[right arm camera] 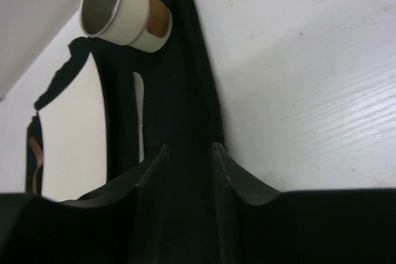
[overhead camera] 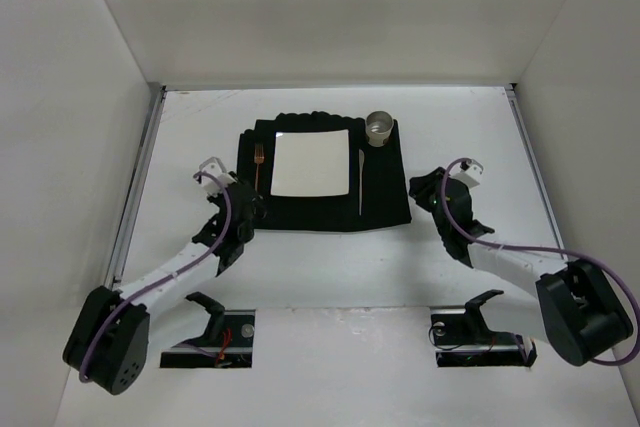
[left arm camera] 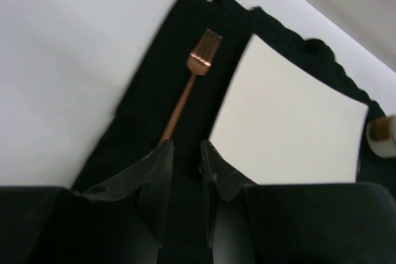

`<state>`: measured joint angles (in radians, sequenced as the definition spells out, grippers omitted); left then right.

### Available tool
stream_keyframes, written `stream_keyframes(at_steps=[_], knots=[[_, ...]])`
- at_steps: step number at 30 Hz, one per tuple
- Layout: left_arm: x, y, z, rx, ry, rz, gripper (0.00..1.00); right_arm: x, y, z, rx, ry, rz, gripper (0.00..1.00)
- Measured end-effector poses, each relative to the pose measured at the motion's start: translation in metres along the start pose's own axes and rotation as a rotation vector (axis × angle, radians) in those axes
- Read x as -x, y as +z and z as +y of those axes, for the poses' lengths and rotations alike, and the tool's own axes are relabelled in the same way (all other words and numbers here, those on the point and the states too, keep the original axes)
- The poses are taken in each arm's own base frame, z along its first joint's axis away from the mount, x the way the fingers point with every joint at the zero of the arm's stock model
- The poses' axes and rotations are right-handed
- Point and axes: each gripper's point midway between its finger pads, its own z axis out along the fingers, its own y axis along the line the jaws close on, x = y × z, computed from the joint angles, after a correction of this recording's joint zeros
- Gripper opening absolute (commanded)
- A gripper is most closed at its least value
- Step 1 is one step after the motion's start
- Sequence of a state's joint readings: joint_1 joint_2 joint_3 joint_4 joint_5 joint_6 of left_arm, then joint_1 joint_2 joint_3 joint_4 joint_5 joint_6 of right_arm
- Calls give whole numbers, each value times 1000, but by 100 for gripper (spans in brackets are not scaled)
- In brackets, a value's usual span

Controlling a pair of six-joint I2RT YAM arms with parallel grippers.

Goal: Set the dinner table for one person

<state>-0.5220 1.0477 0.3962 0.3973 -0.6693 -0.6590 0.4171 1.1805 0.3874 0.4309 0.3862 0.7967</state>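
Observation:
The white dinner table [overhead camera: 320,272] carries a black cloth mat [overhead camera: 385,202]. On the mat lie a square white plate [overhead camera: 312,163], a copper fork [overhead camera: 258,162] to its left, a pale knife [overhead camera: 361,183] to its right, and a metal-rimmed cup [overhead camera: 379,128] at the far right corner. My left gripper [overhead camera: 246,205] hovers at the mat's near left corner, slightly open and empty [left arm camera: 185,148], just behind the fork's handle [left arm camera: 183,98]. My right gripper [overhead camera: 424,190] is over the mat's right edge, open and empty [right arm camera: 190,149], with the cup [right arm camera: 127,13] ahead of it.
Thin metal rails run along the table's left [overhead camera: 138,182] and right [overhead camera: 530,167] edges. White walls enclose the far and side edges. Two black arm mounts [overhead camera: 215,332] [overhead camera: 480,332] sit at the near edge.

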Motion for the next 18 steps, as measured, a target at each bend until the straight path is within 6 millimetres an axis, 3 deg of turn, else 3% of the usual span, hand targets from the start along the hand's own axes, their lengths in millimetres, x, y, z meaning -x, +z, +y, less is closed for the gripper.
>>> stream_keyframes(at_steps=[4, 8, 11, 14, 18], knots=[[22, 1, 44, 152, -53, -36, 30, -2, -1, 9, 52, 41, 18, 51], [48, -3, 96, 317, -146, -91, 38, 1, -5, 9, 77, 80, 19, 53], [53, -5, 123, 398, -196, -92, 39, 1, -5, 10, 88, 100, 22, 53], [45, -6, 136, 434, -211, -49, 43, 0, -5, 12, 98, 106, 28, 53], [35, -6, 132, 413, -202, 0, 47, -3, -5, 13, 105, 106, 41, 54]])
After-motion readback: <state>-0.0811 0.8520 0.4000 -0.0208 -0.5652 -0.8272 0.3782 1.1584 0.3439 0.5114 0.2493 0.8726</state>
